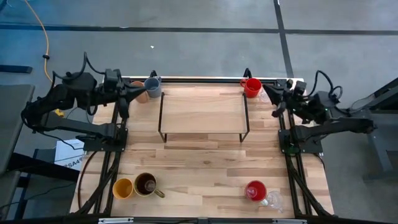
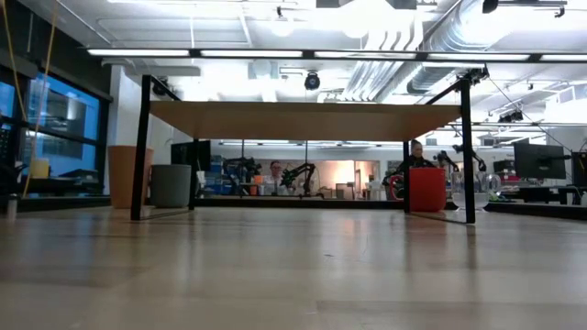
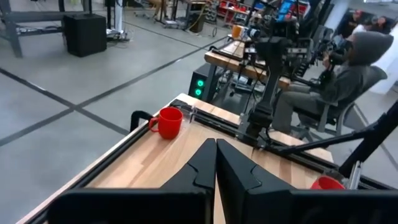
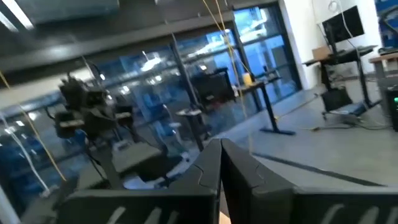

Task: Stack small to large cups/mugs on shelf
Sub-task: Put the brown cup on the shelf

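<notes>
The shelf (image 1: 204, 115), a black frame with a light plank top, stands on its legs at the table's far middle. A grey-blue mug (image 1: 152, 87) and a peach tumbler (image 1: 139, 94) stand by its far-left corner. A red mug (image 1: 252, 87) stands by its far-right corner. An orange-yellow cup (image 1: 122, 188) and a dark-brown mug (image 1: 146, 184) stand at the near left. A red cup (image 1: 255, 191) and a clear glass cup (image 1: 273, 200) stand at the near right. My left gripper (image 3: 216, 152) is shut and raised at the far left, beside the tumbler. My right gripper (image 4: 221, 155) is shut and raised at the far right, near the red mug.
The low view shows the shelf top (image 2: 303, 119) on thin black legs, with the tumbler (image 2: 128, 174), the grey-blue mug (image 2: 171, 185) and the red mug (image 2: 426, 188) behind it. Bare wood lies between the shelf and the near cups. A person sits beyond the table (image 3: 348, 74).
</notes>
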